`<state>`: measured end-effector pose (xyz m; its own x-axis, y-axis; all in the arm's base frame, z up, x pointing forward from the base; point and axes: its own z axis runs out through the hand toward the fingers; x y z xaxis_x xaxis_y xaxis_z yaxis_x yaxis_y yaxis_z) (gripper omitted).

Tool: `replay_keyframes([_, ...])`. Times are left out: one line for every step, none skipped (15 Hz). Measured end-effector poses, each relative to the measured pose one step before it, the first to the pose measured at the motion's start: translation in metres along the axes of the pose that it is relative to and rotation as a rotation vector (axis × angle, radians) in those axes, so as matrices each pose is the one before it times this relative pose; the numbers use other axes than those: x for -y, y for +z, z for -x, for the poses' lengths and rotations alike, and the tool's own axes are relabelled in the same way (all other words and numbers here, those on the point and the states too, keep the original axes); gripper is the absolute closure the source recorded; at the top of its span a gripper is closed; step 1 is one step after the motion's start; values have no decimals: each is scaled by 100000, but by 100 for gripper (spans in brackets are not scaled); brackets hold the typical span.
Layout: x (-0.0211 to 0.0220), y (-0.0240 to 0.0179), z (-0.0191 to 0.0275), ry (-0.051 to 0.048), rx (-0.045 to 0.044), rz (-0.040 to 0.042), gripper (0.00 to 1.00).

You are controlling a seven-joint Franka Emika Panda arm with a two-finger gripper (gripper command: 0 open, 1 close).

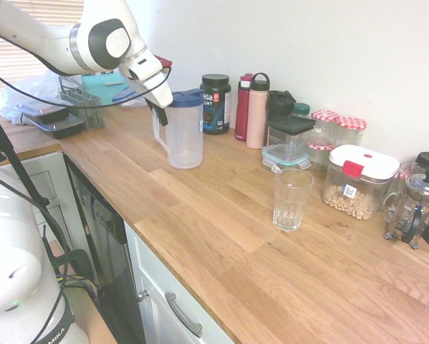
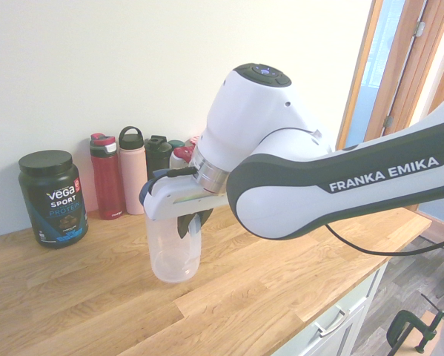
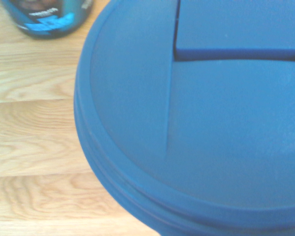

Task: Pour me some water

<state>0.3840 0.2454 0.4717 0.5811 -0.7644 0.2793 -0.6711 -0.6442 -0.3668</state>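
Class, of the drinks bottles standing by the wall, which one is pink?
The pink one is the bottle with the black loop on its lid, beside the dark red bottle.

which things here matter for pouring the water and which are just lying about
For the job:
- pitcher with blue lid
- empty clear glass
- gripper, shut at the pitcher's handle

Just lying about:
- black protein tub
- red bottle
- pink bottle
- white-lidded container
- French press
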Motion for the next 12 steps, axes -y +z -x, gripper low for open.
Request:
replay_keyframes([198, 537, 53, -2016, 59, -163, 100])
replay_keyframes([223, 777, -143, -1932, 302, 96, 100])
replay_keyframes([196, 836, -367, -1806, 620, 66, 100])
replay_keyframes([189, 778, -487, -1392, 726, -17, 100])
replay_keyframes([296, 436, -606, -928, 322, -490, 100])
replay_keyframes([252, 342, -486, -338, 581, -406, 100])
replay_keyframes([237, 262, -383, -59, 655, -217, 100])
replay_keyframes([163, 206, -428, 177, 788, -176, 0])
replay_keyframes([143, 132, -296, 167, 746, -254, 0])
replay_keyframes([101, 105, -356, 60, 566, -166, 0])
replay_keyframes([36, 75, -250, -469, 261, -55, 0])
replay_keyframes([9, 60, -140, -634, -9, 52, 0])
